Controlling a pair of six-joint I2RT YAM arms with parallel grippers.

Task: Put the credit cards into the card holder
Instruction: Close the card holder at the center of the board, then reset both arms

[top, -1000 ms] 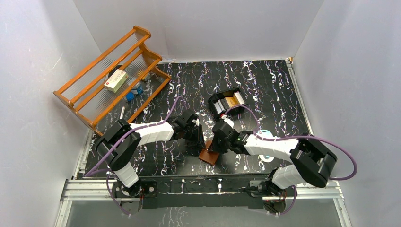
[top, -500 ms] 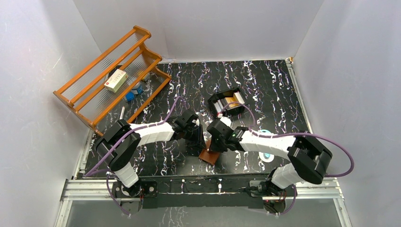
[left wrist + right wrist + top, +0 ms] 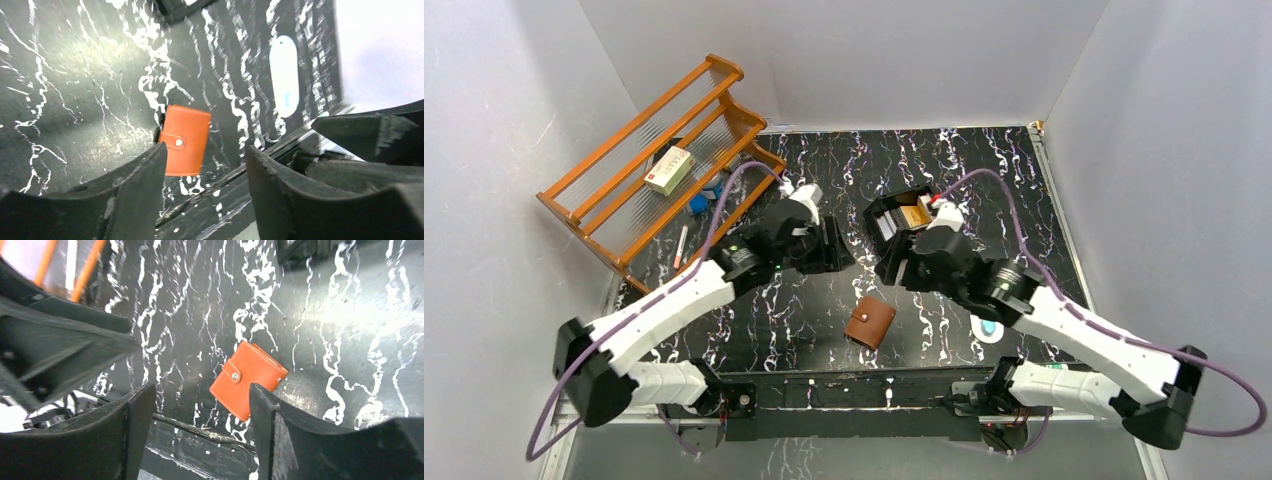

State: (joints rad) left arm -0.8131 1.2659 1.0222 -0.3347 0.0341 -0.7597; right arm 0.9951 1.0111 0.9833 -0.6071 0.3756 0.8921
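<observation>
The card holder (image 3: 870,323), a brown leather wallet, lies folded shut with its snap up, alone on the black marbled table near the front edge. The left wrist view shows it below (image 3: 186,140), and so does the right wrist view (image 3: 250,380). My left gripper (image 3: 829,247) (image 3: 205,150) hangs open above and to its back left, holding nothing. My right gripper (image 3: 896,262) (image 3: 202,388) hangs open above and to its back right, also holding nothing. An orange-gold credit card (image 3: 914,213) shows inside the black tray (image 3: 886,210) behind the right gripper.
A wooden rack (image 3: 659,160) stands at the back left with a white box (image 3: 669,169) on it. A white-and-blue oblong packet (image 3: 990,328) (image 3: 284,75) lies right of the holder. A pen (image 3: 682,245) lies by the rack's foot. The metal rail (image 3: 854,385) runs along the front edge.
Both arms have lifted and drawn back from the card holder. Both grippers have opened. The holder now lies free and closed on the table.
</observation>
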